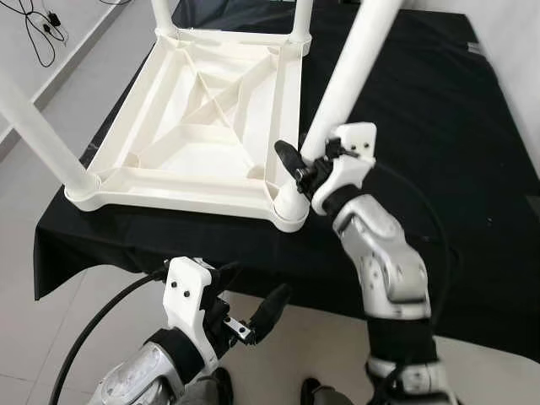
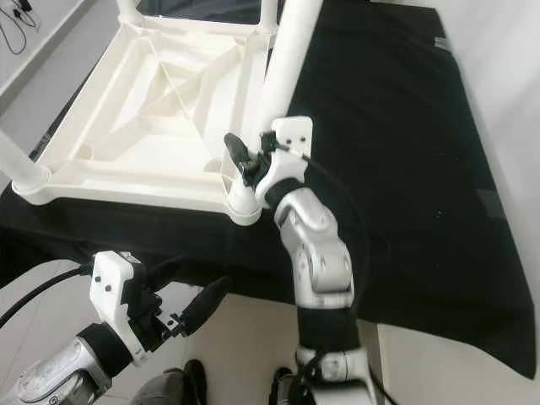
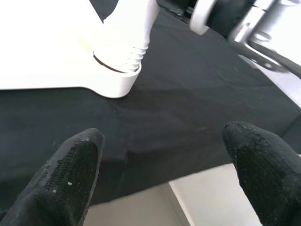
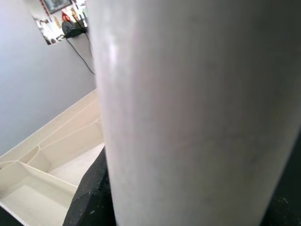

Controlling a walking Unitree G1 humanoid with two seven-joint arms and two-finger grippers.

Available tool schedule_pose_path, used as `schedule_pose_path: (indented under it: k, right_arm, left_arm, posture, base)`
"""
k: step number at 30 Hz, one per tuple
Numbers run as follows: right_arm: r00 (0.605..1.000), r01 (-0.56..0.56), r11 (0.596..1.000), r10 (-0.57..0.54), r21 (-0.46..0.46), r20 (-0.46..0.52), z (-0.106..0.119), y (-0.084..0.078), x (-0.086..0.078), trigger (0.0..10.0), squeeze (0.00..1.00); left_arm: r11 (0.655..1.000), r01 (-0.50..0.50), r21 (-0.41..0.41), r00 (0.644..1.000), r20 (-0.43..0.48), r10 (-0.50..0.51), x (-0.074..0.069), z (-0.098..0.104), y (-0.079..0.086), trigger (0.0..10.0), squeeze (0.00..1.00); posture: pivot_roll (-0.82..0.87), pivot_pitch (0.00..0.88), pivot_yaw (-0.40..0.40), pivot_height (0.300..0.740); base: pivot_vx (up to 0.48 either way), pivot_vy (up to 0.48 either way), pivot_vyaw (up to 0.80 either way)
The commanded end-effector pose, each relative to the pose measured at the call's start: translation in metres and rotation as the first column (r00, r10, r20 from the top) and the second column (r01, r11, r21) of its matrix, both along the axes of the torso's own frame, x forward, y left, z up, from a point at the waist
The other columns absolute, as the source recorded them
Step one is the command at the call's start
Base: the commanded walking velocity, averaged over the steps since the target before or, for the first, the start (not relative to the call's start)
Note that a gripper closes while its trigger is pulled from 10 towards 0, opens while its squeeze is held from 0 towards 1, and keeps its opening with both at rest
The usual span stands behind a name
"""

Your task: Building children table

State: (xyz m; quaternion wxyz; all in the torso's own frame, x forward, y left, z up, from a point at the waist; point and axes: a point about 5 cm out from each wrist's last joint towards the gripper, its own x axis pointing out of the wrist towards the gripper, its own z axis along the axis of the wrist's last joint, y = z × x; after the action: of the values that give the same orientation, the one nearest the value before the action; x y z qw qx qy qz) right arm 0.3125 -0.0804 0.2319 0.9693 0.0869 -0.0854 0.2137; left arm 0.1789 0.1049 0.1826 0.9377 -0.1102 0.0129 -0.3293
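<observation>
From the left eye view, I see the upturned tabletop (image 1: 202, 126) lying ribs-up on the black-draped counter (image 1: 456, 186), with my right gripper (image 1: 310, 169) clamped around the near-right leg (image 1: 350, 76) just above its corner socket (image 1: 291, 205). That leg's long axis runs up from the socket and tilts to the robot's right, away from the tabletop. My worry: it looks off-square, so if I push or twist now the thread may cross and jam, or the tabletop may skid toward the counter edge.

In the right eye view, my left gripper (image 2: 181, 304) hangs below the counter edge, jaws spread and empty, so nothing braces the tabletop.

In the left wrist view, the two black fingertips (image 3: 66, 174) stand well apart, looking at the socket (image 3: 117, 77); ridged threads show above its rim, so I judge the leg is not fully seated.

In the right wrist view, the leg (image 4: 197, 113) passes between my jaws, with the ribbed tabletop (image 4: 51, 155) beyond.
</observation>
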Motion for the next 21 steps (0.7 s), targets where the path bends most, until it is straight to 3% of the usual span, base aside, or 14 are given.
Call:
schedule_pose_path:
  k: [1,4,6,7,11,12,13,14,15,16,17,19,21]
  right_arm:
    - [0.986,0.026,1.0,-0.029,-0.017,-0.161,-0.037,0.001,0.0,10.0,0.0]
    - [0.994,-0.01,1.0,0.011,0.014,-0.107,-0.03,0.006,0.0,10.0,0.0]
    - [0.993,-0.114,0.993,0.115,-0.025,0.034,-0.013,0.009,-0.001,10.0,0.0]
    - [0.993,-0.114,0.993,0.115,-0.025,0.034,-0.013,0.009,-0.001,10.0,0.0]
    - [0.96,-0.232,0.971,0.238,-0.057,0.145,0.006,0.009,-0.003,10.0,0.0]
    - [0.904,-0.368,0.927,0.375,-0.075,0.207,0.022,0.008,-0.005,10.0,0.0]
    - [0.904,-0.368,0.927,0.375,-0.075,0.207,0.022,0.008,-0.005,10.0,0.0]
    - [0.828,-0.491,0.864,0.502,-0.109,0.249,0.036,0.006,-0.008,10.0,0.0]
    - [0.828,-0.491,0.864,0.502,-0.109,0.249,0.036,0.006,-0.008,10.0,0.0]
    - [0.752,-0.577,0.799,0.6,-0.168,0.272,0.045,0.003,-0.008,10.0,0.0]
    - [0.708,-0.61,0.758,0.652,-0.231,0.271,0.05,0.002,-0.006,10.0,0.0]
    - [0.692,-0.616,0.74,0.672,-0.269,0.265,0.051,0.001,-0.004,10.0,0.0]
    - [0.695,-0.591,0.739,0.67,-0.323,0.261,0.053,0.002,0.011,10.0,0.0]
  left_arm:
    - [1.0,0.009,-0.006,1.0,-0.024,-0.009,-0.001,-0.004,0.0,10.0,0.0]
    - [1.0,0.011,-0.003,1.0,-0.024,-0.011,0.0,-0.005,0.0,10.0,0.0]
    - [1.0,0.014,-0.001,1.0,-0.025,-0.014,0.001,-0.005,0.0,10.0,0.0]
    - [1.0,0.014,-0.001,1.0,-0.025,-0.014,0.001,-0.005,0.0,10.0,0.0]
    - [1.0,0.017,-0.001,1.0,-0.025,-0.017,0.001,-0.006,0.0,10.0,0.0]
    - [1.0,0.02,-0.005,1.0,-0.024,-0.02,0.002,-0.006,0.0,10.0,0.0]
    - [1.0,0.02,-0.005,1.0,-0.024,-0.02,0.002,-0.006,0.0,10.0,0.0]
    - [1.0,0.025,-0.011,0.999,-0.024,-0.025,0.003,-0.006,-0.001,10.0,0.0]
    - [1.0,0.025,-0.011,0.999,-0.024,-0.025,0.003,-0.006,-0.001,10.0,0.0]
    - [0.999,0.032,-0.019,0.999,-0.026,-0.033,0.003,-0.006,-0.001,10.0,0.0]
    - [0.999,0.04,-0.025,0.999,-0.026,-0.041,0.004,-0.007,-0.002,10.0,0.0]
    - [0.999,0.046,-0.027,0.999,-0.027,-0.046,0.004,-0.007,-0.002,10.0,0.0]
    - [0.998,0.052,-0.029,0.998,-0.027,-0.053,0.005,-0.007,-0.003,10.0,0.0]
  posture:
    - [0.02,0.293,-0.009,0.74]
    - [0.02,0.286,-0.004,0.74]
    - [0.02,0.281,-0.001,0.74]
    - [0.02,0.281,-0.001,0.74]
    - [0.02,0.277,-0.003,0.74]
    - [0.02,0.271,-0.007,0.74]
    - [0.02,0.271,-0.007,0.74]
    - [0.02,0.267,-0.008,0.74]
    - [0.02,0.267,-0.008,0.74]
    - [0.03,0.263,-0.011,0.74]
    - [0.03,0.26,-0.012,0.74]
    - [0.03,0.26,-0.012,0.74]
    - [0.04,0.257,-0.013,0.74]
  base:
    - [0.0,0.0,0.0]
    - [0.0,0.0,0.0]
    - [0.0,0.0,0.0]
    - [0.0,0.0,0.0]
    - [0.0,0.0,0.0]
    - [0.0,0.0,0.0]
    - [0.0,0.0,0.0]
    - [0.0,0.0,0.0]
    - [0.0,0.0,0.0]
    - [0.0,0.0,0.0]
    - [0.0,0.0,0.0]
    - [0.0,0.0,0.0]
    - [0.0,0.0,0.0]
